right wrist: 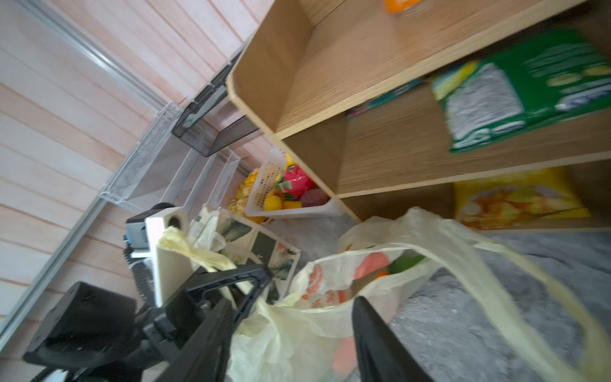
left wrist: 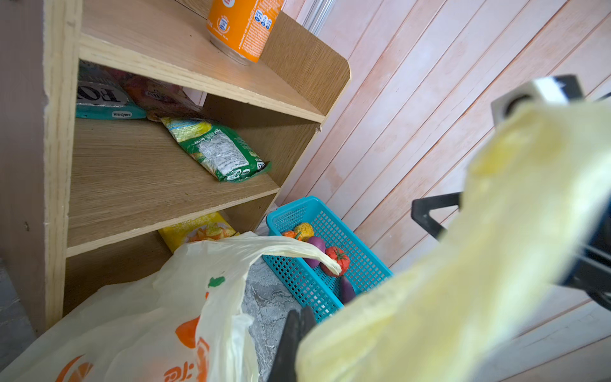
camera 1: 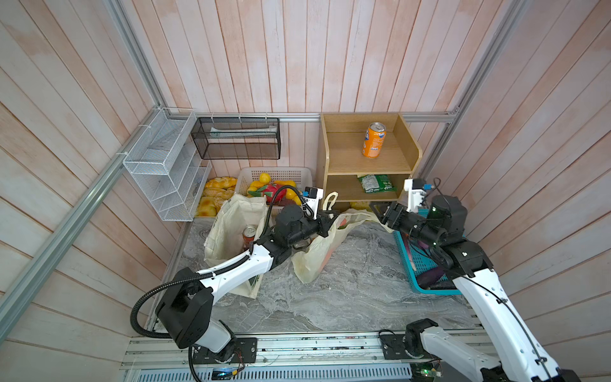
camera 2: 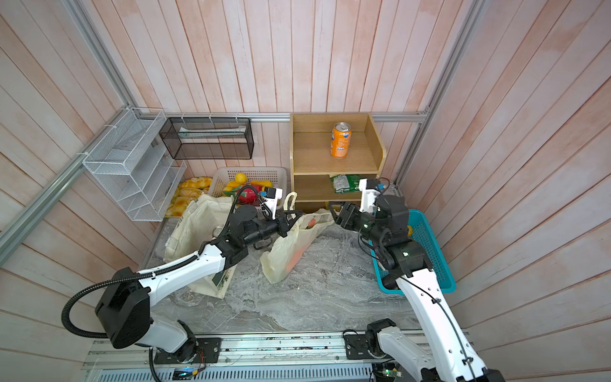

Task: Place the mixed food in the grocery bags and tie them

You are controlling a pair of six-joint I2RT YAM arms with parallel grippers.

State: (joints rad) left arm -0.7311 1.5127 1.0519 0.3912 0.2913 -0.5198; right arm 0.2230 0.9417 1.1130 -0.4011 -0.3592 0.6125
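1. Handle [right wrist: 198, 253] of the pale-yellow plastic bag [camera 1: 317, 254] is pinched in the left gripper [camera 1: 330, 221], whose jaws are pressed together on it.
2. The right gripper [camera 1: 380, 216] has its jaws spread apart. The bag's other handle [left wrist: 291, 247] hangs loose just beside its fingertips; whether it touches them I cannot tell.
3. The bag's body sags on the counter [camera 1: 357, 297] below the left gripper, between the two grippers. Orange toy carrots [right wrist: 370, 264] with green tops show at its mouth.
4. The cream canvas tote [camera 1: 228, 228] stands open behind the left gripper, alongside its arm, with the red soda can [camera 1: 249, 233] inside.
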